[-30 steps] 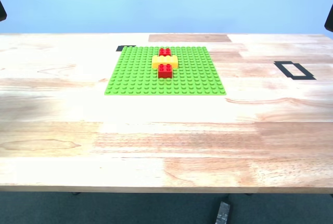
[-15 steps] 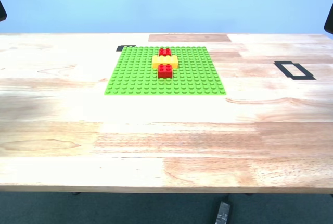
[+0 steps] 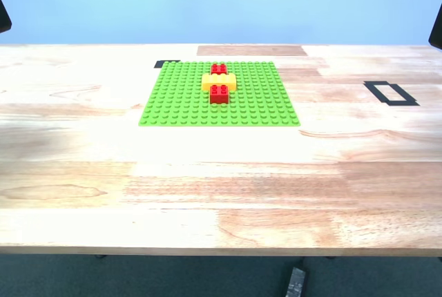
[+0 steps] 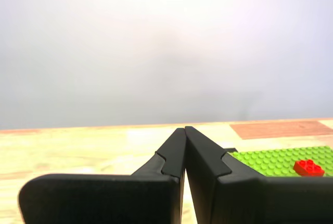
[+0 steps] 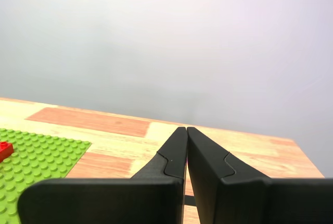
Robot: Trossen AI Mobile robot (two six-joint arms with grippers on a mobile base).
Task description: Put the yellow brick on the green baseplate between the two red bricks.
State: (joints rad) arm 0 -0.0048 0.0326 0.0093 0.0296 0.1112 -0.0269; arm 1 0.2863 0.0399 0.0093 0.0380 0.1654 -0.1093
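Note:
The green baseplate [image 3: 186,100] lies flat toward the far side of the wooden table in the exterior view. On it the yellow brick [image 3: 219,81] sits crosswise between the two red bricks, one behind it [image 3: 219,69] and one in front [image 3: 219,93]. My first gripper [image 4: 184,128] is shut with nothing in it, held above the table well away from the bricks; its view shows the baseplate [image 4: 276,160] and a red brick [image 4: 309,168]. My second gripper [image 5: 186,128] is also shut and empty; the baseplate [image 5: 36,156] and a red brick's edge [image 5: 4,150] show beside it.
A black tape rectangle [image 3: 391,93] marks the table at the exterior view's right. A darker wood patch [image 3: 251,50] lies behind the baseplate, and a small black tape mark [image 3: 166,63] sits at its far corner. Dark arm parts [image 3: 436,27] show at both side edges.

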